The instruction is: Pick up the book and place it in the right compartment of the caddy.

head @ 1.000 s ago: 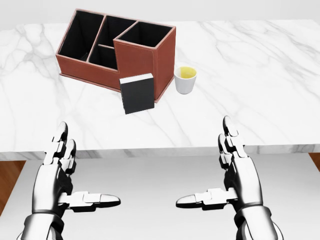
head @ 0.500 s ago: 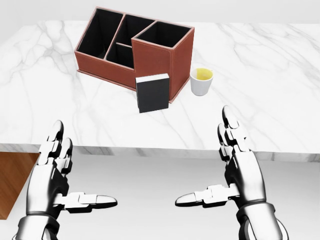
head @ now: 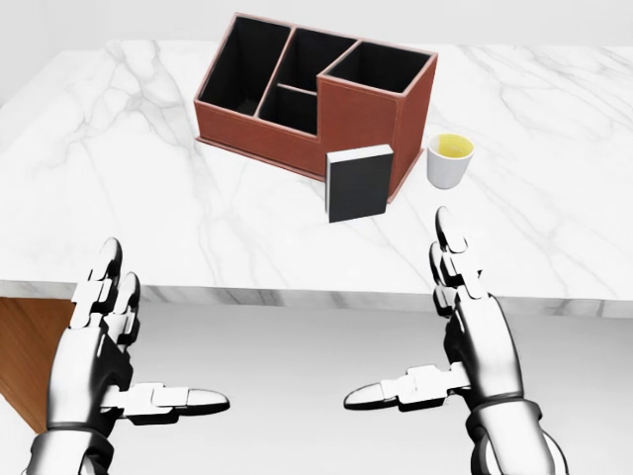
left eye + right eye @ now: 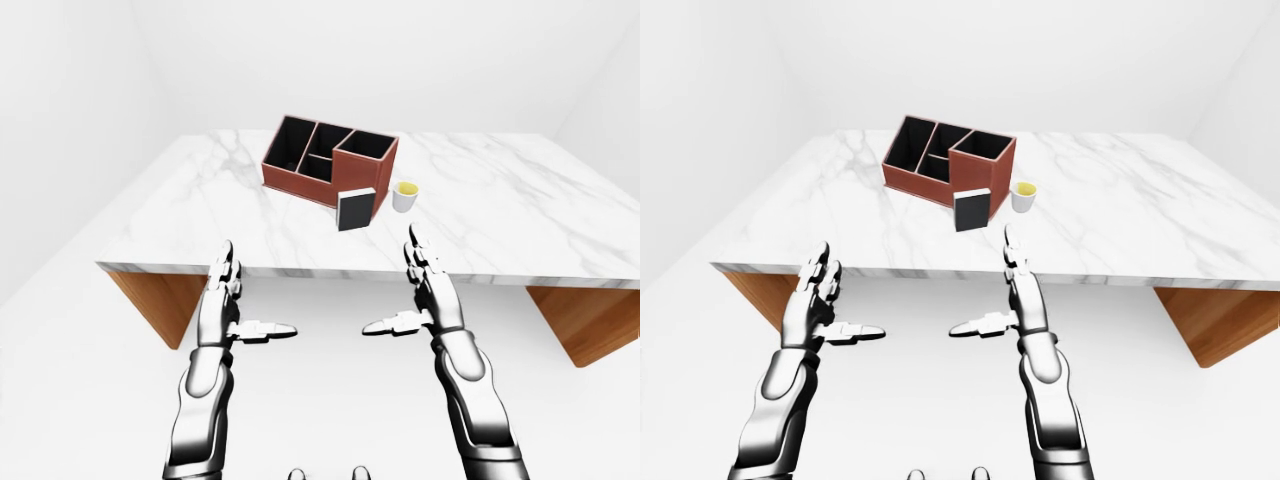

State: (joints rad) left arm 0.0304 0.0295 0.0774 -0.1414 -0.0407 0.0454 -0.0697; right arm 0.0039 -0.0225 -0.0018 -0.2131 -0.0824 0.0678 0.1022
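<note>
A black book [image 3: 359, 183] with a white top edge stands upright on the marble table [image 3: 178, 228], leaning against the tall right compartment of the brown caddy [image 3: 316, 94]. The caddy's compartments look dark and hold nothing that I can see. Both hands are raised at the table's near edge, well short of the book. My left hand [image 3: 119, 356] is open, fingers up and thumb pointing right. My right hand [image 3: 445, 336] is open too, thumb pointing left, nothing held in either.
A white cup [image 3: 449, 160] with yellow contents stands just right of the caddy and book. The table's near edge [image 3: 297, 295] runs across the head view behind my fingers. Wooden table supports [image 4: 165, 300] show under both ends.
The whole picture has shifted: caddy, book and cup slid rightward in the head view, so the camera moved left. Both hands stay open in nearly the same pose.
</note>
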